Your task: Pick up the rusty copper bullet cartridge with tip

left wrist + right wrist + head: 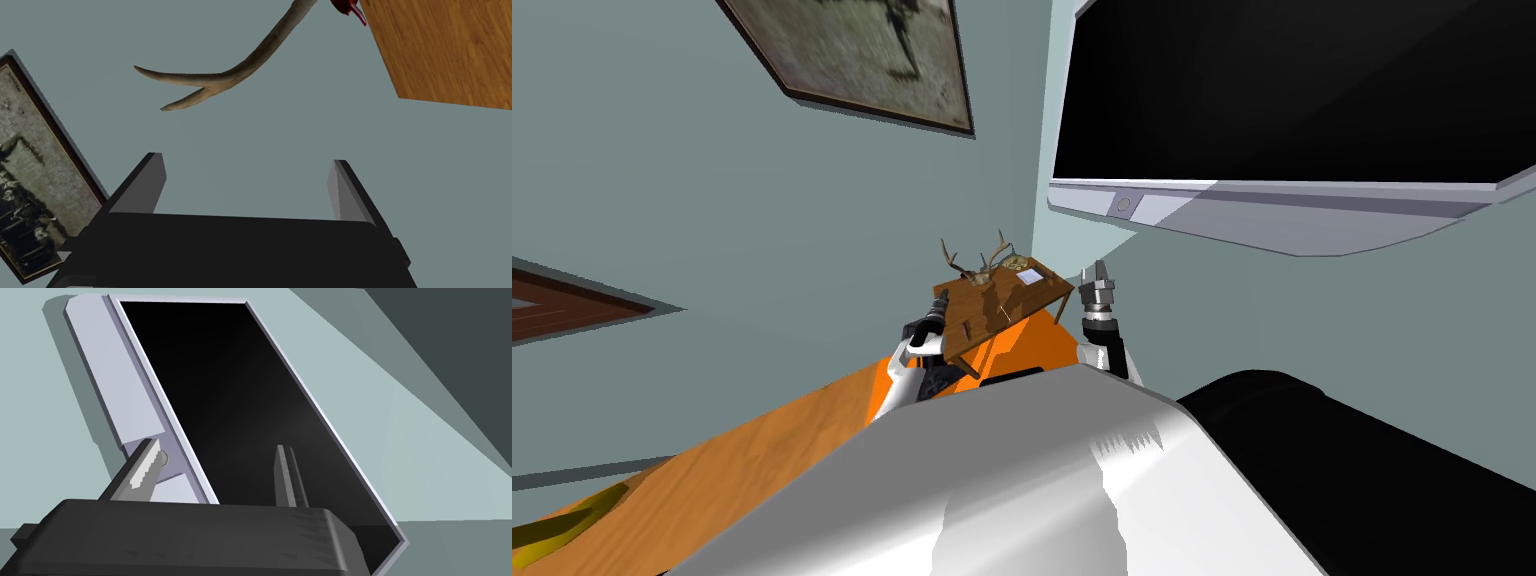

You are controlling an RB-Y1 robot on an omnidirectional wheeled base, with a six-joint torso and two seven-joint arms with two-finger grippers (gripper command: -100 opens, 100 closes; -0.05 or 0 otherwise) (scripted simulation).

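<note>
Hovering beside the small brown wooden table (987, 305), where the bullet cartridge presumably lies, too tiny to single out, the left gripper (247, 162), blades spread wide like the right gripper (217, 453), risks snagging the pale forked antler (225, 80).

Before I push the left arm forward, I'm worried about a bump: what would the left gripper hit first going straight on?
Likely the bare grey-blue wall: the open left gripper points at it. The antler crosses to one side of that line, though depth is unclear.
</note>
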